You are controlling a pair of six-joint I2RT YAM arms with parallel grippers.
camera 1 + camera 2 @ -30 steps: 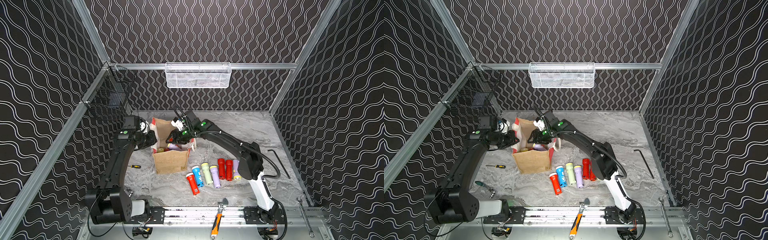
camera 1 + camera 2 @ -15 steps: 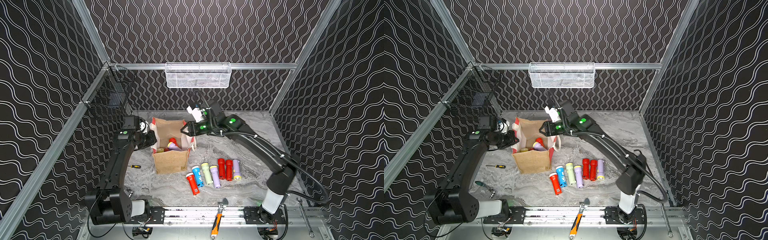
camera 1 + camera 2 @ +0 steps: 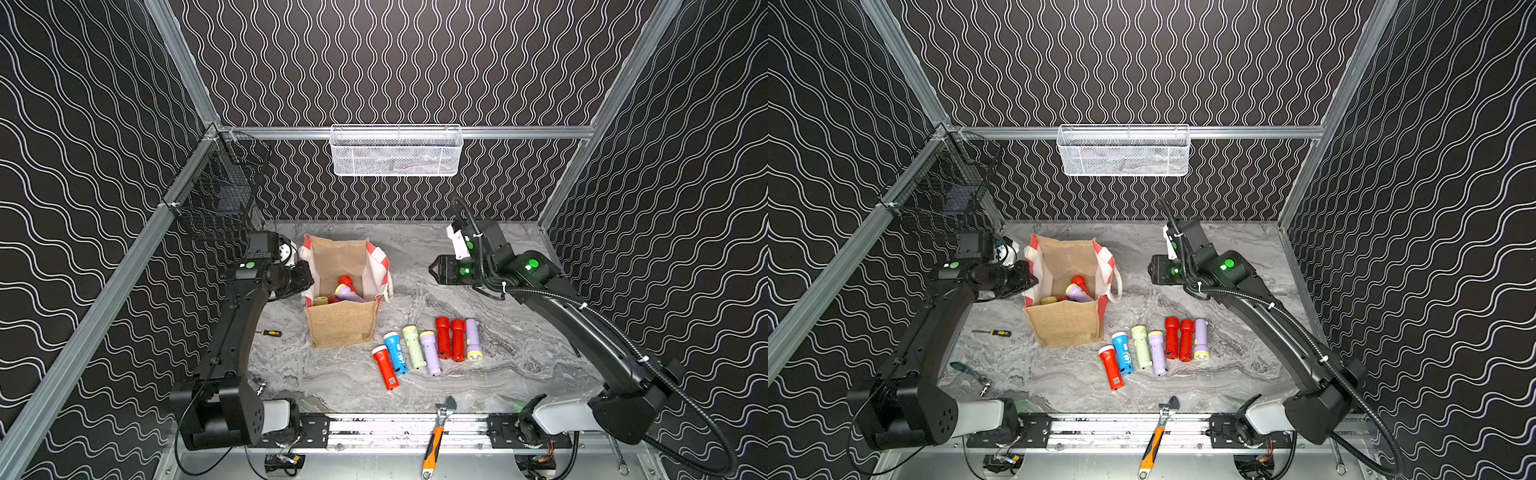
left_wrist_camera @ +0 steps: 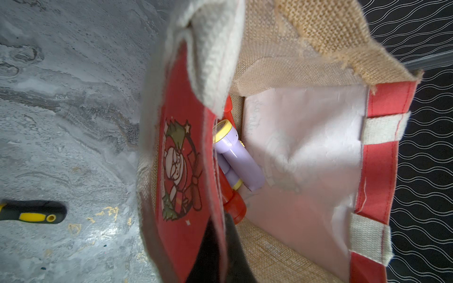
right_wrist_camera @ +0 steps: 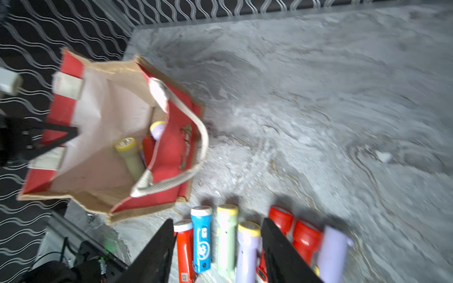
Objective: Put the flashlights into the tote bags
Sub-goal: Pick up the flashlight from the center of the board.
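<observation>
Flashlights point(image 3: 430, 353) lie seven in a row on the marble tabletop point(image 3: 519, 357), just beside the tote bag point(image 3: 340, 328); at least three more rest inside it. My left gripper point(image 3: 308, 278) is pinched on the bag's red-and-white side wall near the rim, arm stretched forward. My right gripper point(image 3: 433, 271) hangs raised on the bag's other side, well apart, pointing toward it, fingers spread and empty.
</observation>
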